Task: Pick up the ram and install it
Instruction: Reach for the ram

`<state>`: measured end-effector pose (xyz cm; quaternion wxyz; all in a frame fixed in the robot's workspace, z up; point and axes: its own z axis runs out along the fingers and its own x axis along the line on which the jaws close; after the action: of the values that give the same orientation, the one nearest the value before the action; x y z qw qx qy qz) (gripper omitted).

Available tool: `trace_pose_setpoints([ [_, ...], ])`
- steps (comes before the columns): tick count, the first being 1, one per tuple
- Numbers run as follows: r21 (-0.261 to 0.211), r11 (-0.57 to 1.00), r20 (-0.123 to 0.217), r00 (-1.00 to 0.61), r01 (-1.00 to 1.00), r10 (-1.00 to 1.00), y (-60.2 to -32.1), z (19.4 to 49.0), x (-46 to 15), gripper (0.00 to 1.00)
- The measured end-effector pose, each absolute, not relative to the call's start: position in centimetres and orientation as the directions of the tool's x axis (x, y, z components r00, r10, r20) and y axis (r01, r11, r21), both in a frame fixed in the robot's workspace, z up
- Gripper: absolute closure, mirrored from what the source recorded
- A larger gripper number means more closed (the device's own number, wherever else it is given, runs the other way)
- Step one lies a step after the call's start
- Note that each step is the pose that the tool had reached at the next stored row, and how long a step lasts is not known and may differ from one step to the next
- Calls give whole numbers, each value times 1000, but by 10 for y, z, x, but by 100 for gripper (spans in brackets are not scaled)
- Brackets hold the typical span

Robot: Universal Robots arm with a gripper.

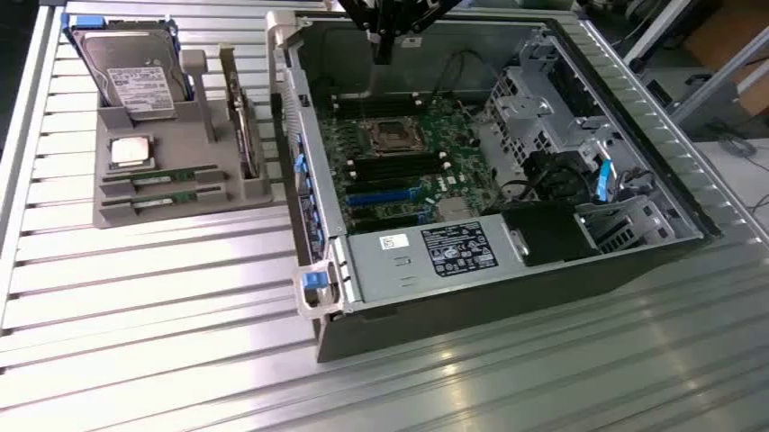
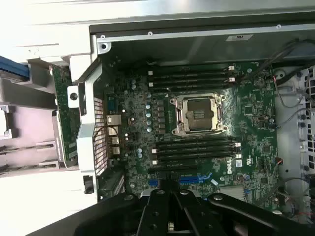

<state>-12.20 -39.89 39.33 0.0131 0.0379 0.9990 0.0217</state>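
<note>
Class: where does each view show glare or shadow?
Exterior view: glare streaks the ribbed silver metal table; the open black computer case is dimmer inside. Wrist view: the grey plastic parts tray washes out pale; the green motherboard is well lit.

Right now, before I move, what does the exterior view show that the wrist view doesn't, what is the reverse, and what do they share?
Exterior view: the whole gray holder with the hard drive, the processor chip and two ram sticks lying in its slots, plus the power supply. Wrist view: the gripper up close, shut with nothing in it. Both: the motherboard, its open processor socket and the black memory slots beside it.
</note>
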Motion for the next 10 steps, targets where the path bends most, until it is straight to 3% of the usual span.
trace_pose_setpoints([
  [10,44,996,-24,-997,75,76,-399,393,-125,89],
])
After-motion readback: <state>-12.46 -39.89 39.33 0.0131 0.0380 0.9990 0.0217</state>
